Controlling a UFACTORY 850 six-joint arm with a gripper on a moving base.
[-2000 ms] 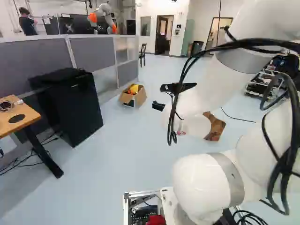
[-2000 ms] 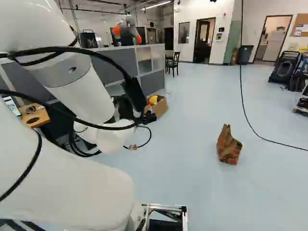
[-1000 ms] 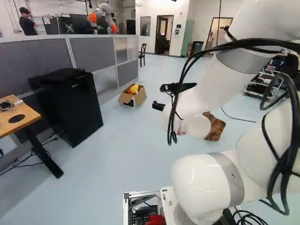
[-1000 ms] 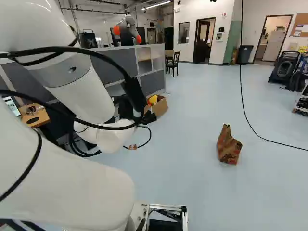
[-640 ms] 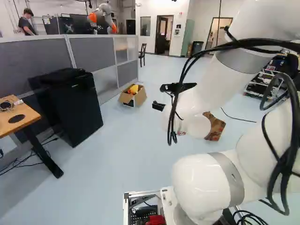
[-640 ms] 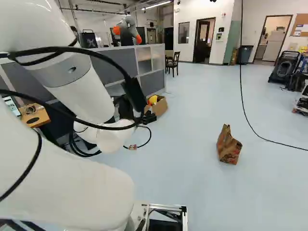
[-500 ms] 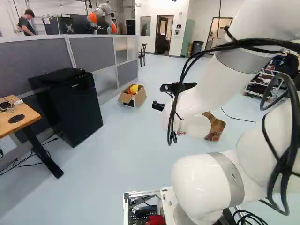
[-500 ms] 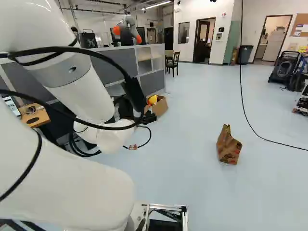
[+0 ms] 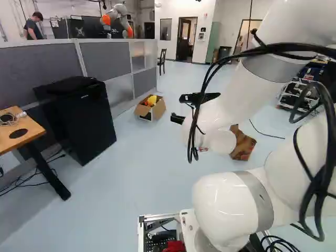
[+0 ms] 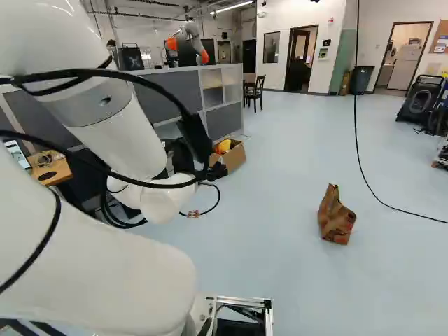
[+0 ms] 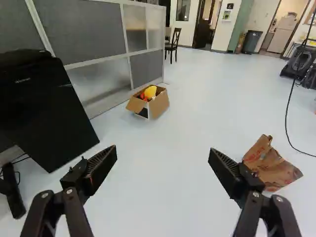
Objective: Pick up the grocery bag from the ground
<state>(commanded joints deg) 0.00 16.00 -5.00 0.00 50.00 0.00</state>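
At the left base view's middle, my gripper (image 9: 199,98) shows as a black shape at the end of the white arm, above the floor. In the wrist view the gripper (image 11: 163,154) is open, its two fingers wide apart with only floor showing between them. The brown paper grocery bag (image 10: 337,215) stands crumpled on the floor in the right base view, apart from the arm. The wrist view has the bag (image 11: 270,165) beyond and beside one finger, which hides a little of its edge. In the left base view the arm covers part of it.
An open cardboard box (image 11: 150,102) with yellow and red things stands by the grey partition (image 9: 105,58). A black cabinet (image 9: 79,118) and a wooden desk (image 9: 20,134) stand at the left. A black cable (image 10: 371,189) crosses the floor behind the bag. Another robot (image 9: 116,18) rises behind the partition.
The base has moved: the room has shifted slightly to the right in both base views, and the bag appears slightly lower. The arm holds its pose, and the bag stays put on the floor.
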